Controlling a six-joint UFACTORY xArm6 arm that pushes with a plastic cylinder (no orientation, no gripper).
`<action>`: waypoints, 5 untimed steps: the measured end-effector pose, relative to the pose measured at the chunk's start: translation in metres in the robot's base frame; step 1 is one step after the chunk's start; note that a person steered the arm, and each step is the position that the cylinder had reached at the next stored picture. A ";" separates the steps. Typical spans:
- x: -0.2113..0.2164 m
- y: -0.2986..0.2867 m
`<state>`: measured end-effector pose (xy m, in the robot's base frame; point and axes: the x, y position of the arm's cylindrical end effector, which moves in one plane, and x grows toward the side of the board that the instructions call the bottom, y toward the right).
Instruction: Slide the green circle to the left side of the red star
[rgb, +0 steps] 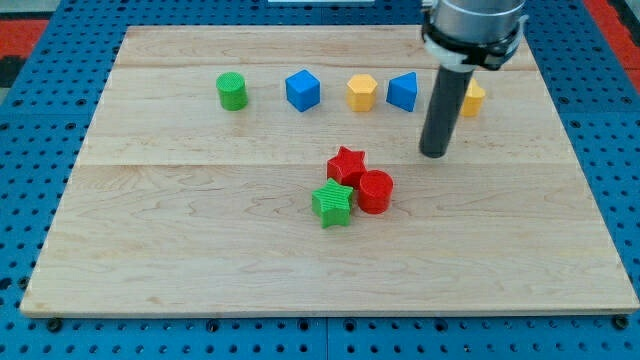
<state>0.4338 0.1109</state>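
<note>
The green circle (232, 91) stands near the view's top left of the wooden board (200, 250). The red star (347, 165) sits near the board's middle, touching a green star (333, 204) below it and a red circle (375, 191) at its lower right. My tip (434, 154) rests on the board to the right of the red star, well apart from it, and far right of the green circle.
A row along the view's top holds a blue cube (302, 90), a yellow pentagon-like block (362, 93), a blue triangular block (403, 92) and a yellow block (472, 98) partly hidden behind the rod. A blue pegboard (30, 150) surrounds the board.
</note>
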 end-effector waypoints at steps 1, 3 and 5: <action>0.002 -0.056; -0.023 -0.115; -0.047 -0.258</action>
<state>0.3871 -0.1475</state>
